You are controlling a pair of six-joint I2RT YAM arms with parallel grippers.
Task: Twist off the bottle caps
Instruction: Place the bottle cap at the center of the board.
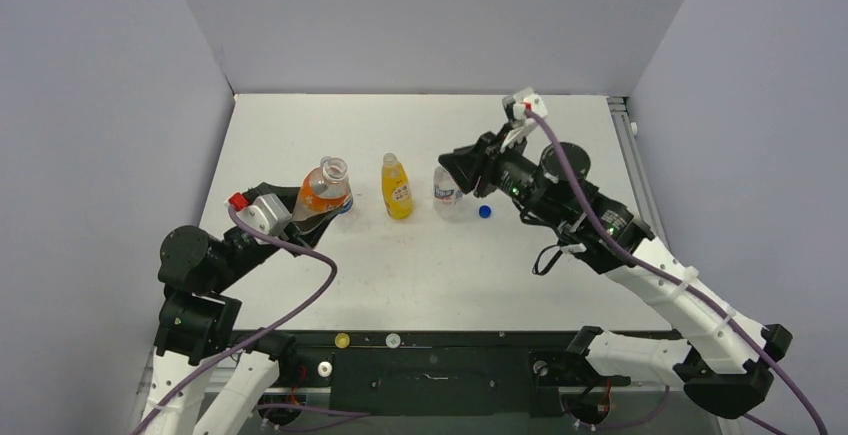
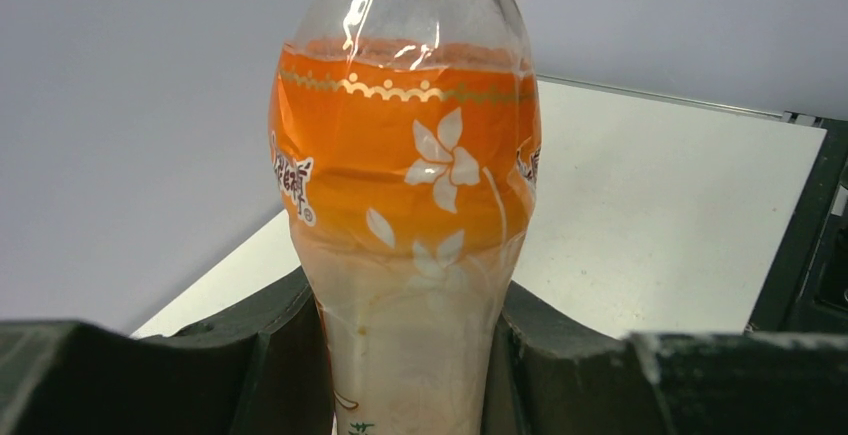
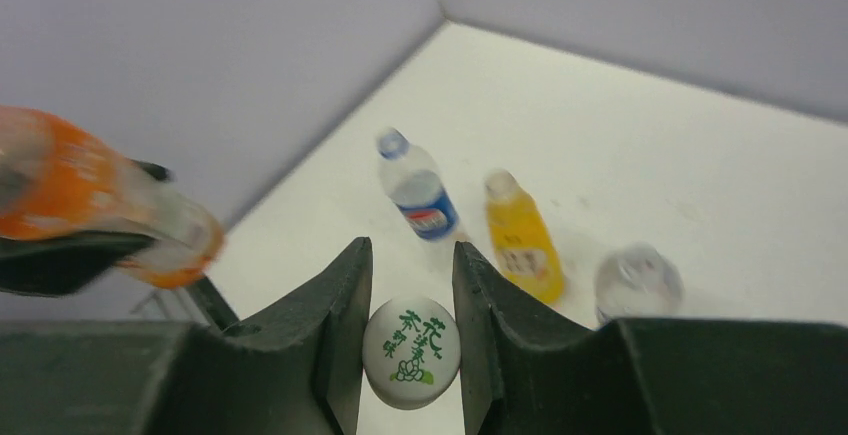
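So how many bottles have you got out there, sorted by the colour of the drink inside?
Orange bottle: 1
Yellow bottle: 1
Clear bottles: 2, the blue-labelled bottle and the water bottle
Total: 4 bottles
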